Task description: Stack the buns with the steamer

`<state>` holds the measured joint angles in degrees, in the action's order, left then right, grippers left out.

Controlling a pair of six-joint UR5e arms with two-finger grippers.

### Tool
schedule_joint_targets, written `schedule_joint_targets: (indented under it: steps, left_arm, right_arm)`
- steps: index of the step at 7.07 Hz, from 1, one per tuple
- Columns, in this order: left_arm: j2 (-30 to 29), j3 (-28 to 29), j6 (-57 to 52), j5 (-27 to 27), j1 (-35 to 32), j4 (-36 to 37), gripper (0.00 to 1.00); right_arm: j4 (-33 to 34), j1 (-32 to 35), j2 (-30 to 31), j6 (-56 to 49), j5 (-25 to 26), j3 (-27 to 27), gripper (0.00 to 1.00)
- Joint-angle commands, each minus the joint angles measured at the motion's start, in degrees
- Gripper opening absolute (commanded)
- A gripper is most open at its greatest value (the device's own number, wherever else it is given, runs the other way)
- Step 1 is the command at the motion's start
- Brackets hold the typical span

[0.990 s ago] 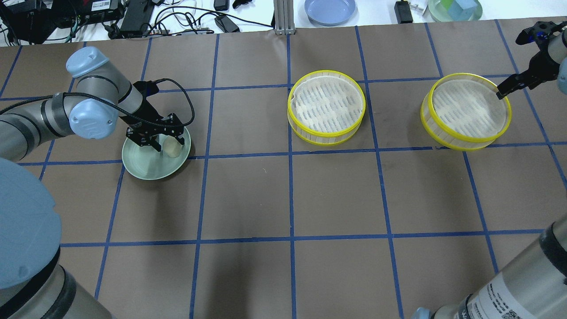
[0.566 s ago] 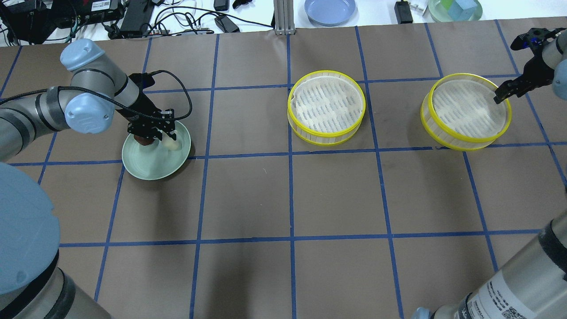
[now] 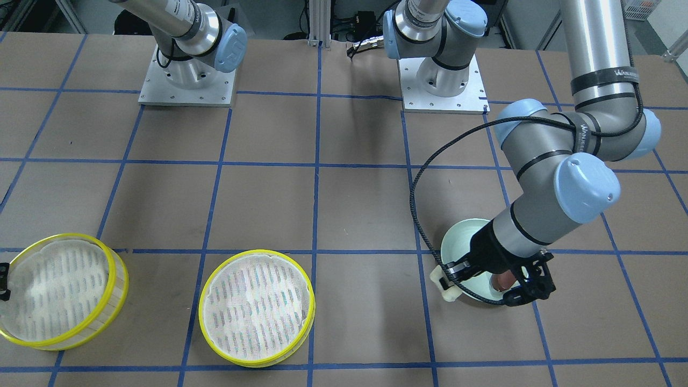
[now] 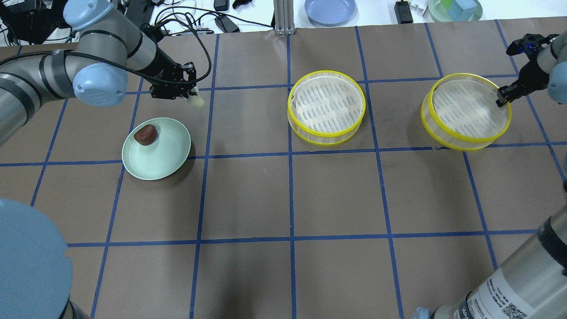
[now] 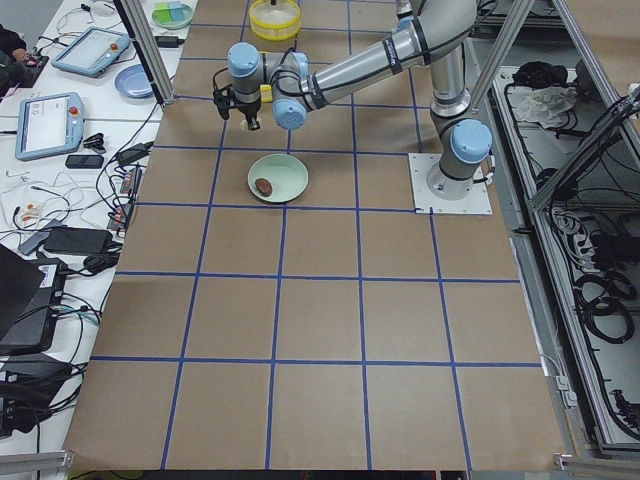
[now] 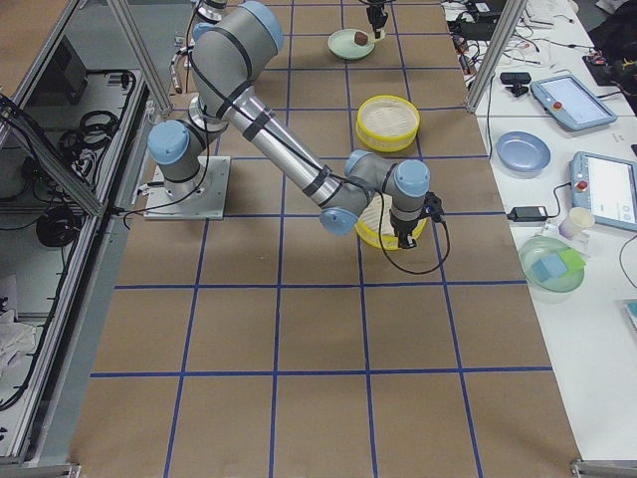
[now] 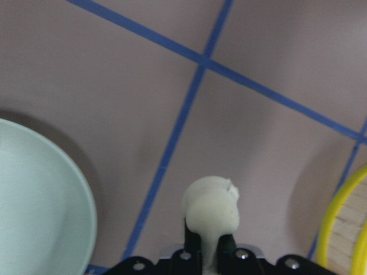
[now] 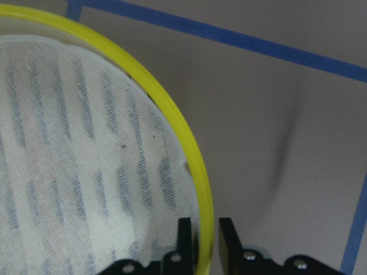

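My left gripper point(image 4: 190, 94) is shut on the pale cream bun point(image 4: 195, 101) and holds it in the air beyond the pale green plate point(image 4: 164, 155), toward the middle steamer tray point(image 4: 327, 106). The left wrist view shows the cream bun point(image 7: 211, 206) between the fingers above bare table. The dark reddish-brown bun point(image 4: 145, 134) lies on the plate's far left part. My right gripper point(image 4: 500, 98) is shut on the far right rim of the right steamer tray point(image 4: 465, 110); its fingers straddle the yellow rim point(image 8: 195, 189). Both trays are empty.
A blue plate point(image 4: 330, 9), a green dish with blocks point(image 4: 455, 9), and cables and power bricks point(image 4: 133, 17) lie beyond the table's back edge. Blue tape lines grid the brown table.
My left gripper has lifted the cream bun off the plate and moved it away and to the right, uncovering the brown bun. My right gripper has stayed at the right tray's rim.
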<state>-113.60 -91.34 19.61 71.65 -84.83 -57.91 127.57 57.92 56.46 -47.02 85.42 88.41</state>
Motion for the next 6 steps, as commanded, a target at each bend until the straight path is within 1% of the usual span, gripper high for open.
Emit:
schedule_joint_targets:
  steps: [1,3,4,5,6]
  left_arm:
    - [-1.79,0.64,10.85,-8.33,-6.73,11.36,0.0]
    - [-4.86,0.64,13.78,-10.28,-13.49,19.02,0.0]
    - [-7.23,0.64,15.0,-10.65,-15.18,21.85,0.0]
    - [-9.6,0.64,15.02,-10.56,-16.5,22.31,0.0]
    - [-11.19,0.64,15.02,-10.65,-17.38,22.32,0.07]
  right_arm:
    - [-0.04,0.0,0.14,0.0,0.09,-0.17,0.0]
    - [-0.13,0.0,1.46,0.78,-0.08,-0.61,0.0]
    - [-0.3,0.44,2.59,1.31,0.0,-0.61,0.0]
    - [-2.22,0.96,4.69,2.71,0.01,-0.61,0.0]
    - [-3.89,2.45,6.8,3.85,0.09,-0.61,0.0]
